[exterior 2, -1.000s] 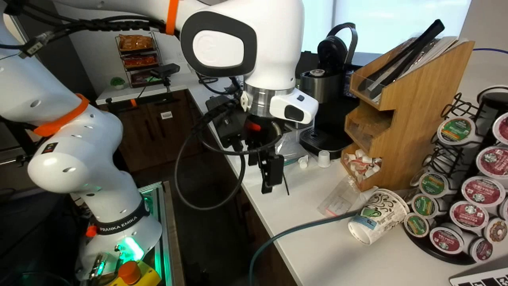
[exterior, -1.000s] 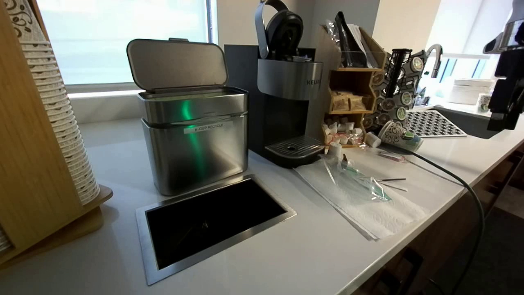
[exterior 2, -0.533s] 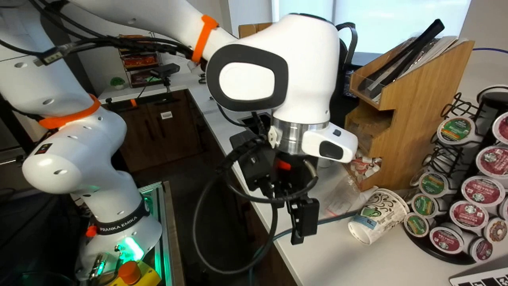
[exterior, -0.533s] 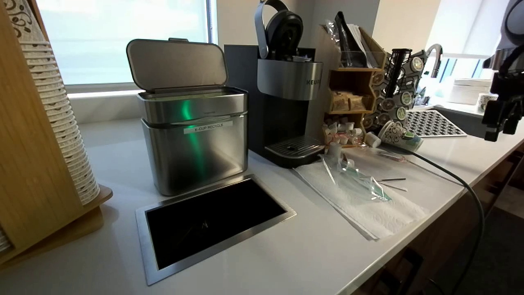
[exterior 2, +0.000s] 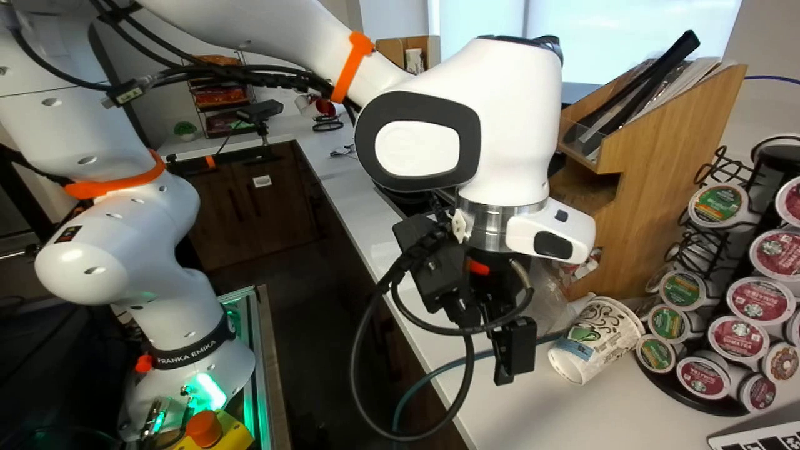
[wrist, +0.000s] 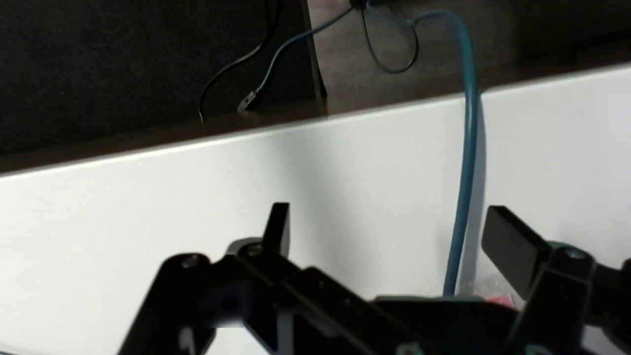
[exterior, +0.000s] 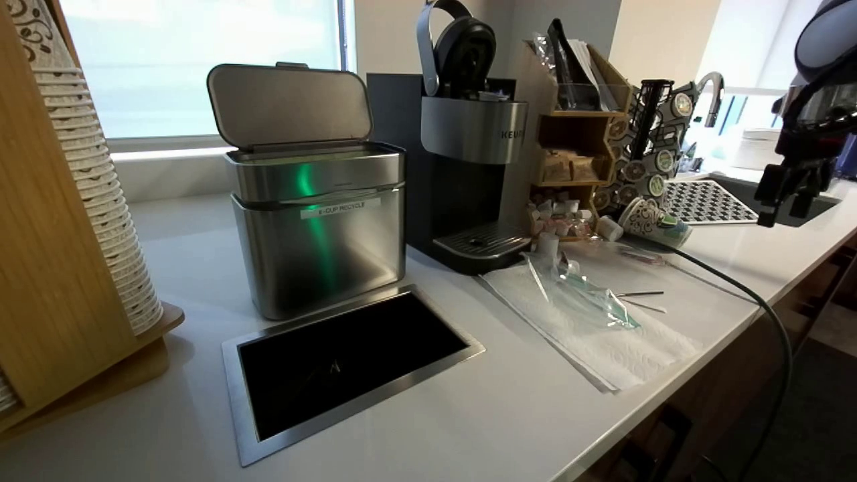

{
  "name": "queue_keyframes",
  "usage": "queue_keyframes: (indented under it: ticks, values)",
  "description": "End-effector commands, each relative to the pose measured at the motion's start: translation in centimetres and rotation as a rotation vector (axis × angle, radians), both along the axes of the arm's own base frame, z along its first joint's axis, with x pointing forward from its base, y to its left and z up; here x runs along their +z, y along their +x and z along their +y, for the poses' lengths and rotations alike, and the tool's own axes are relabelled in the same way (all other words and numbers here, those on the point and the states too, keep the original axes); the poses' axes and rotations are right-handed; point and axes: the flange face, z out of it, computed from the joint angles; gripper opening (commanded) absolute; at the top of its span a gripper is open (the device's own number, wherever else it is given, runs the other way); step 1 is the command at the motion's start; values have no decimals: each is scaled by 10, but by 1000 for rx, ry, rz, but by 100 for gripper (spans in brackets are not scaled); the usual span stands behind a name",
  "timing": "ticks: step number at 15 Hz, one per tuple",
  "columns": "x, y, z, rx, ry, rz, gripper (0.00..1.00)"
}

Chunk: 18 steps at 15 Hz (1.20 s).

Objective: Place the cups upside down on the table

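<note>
A white paper cup (exterior: pixel 655 222) with dark swirls and a green cup print lies on its side on the pale countertop (exterior: pixel 509 418). It also shows in an exterior view (exterior 2: pixel 595 340), beside the pod rack. No dark teal-green cup shows. My gripper (wrist: pixel 387 222) is open with nothing between its fingers. It hangs above the countertop, pointing down, near the front edge. In an exterior view the gripper (exterior 2: pixel 514 353) is left of the paper cup and apart from it. The paper cup is out of the wrist view.
A blue cable (wrist: pixel 466 187) crosses the counter edge under the gripper. A rack of coffee pods (exterior 2: pixel 731 337) and a wooden organizer (exterior 2: pixel 675 169) stand behind. A coffee machine (exterior: pixel 472 134), steel bin (exterior: pixel 321 248), metal-rimmed inset (exterior: pixel 365 400) and stacked paper cups (exterior: pixel 100 187) stand farther along.
The arm has swung along the counter and lowered, bringing the gripper closer to the paper cup. The paper cup has not moved.
</note>
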Motion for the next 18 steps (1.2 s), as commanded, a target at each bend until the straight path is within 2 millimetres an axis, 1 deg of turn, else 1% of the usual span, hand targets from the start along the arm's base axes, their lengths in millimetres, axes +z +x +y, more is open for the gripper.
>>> queue_keyframes:
  ticks: [1, 2, 3, 4, 5, 7, 8, 9, 12, 15, 18]
  values:
    - [-18, 15, -14, -40, -27, -164, 100]
    - [-21, 21, -21, -64, -34, -200, 100]
    - [-26, 25, -25, -114, -33, -181, 100]
    - [-14, 17, -13, -59, -35, -172, 100]
    - [-19, 19, -15, -63, -36, -167, 100]
    - [-19, 20, -15, -59, -37, -166, 100]
    - [-20, 21, -15, -42, 9, -192, 100]
    - [-22, 22, -17, -21, -6, -214, 100]
    - [-30, 26, -25, 91, 42, -235, 100]
    - [-34, 30, -37, 187, 69, -246, 100]
    - [-43, 41, -44, 235, 54, -255, 100]
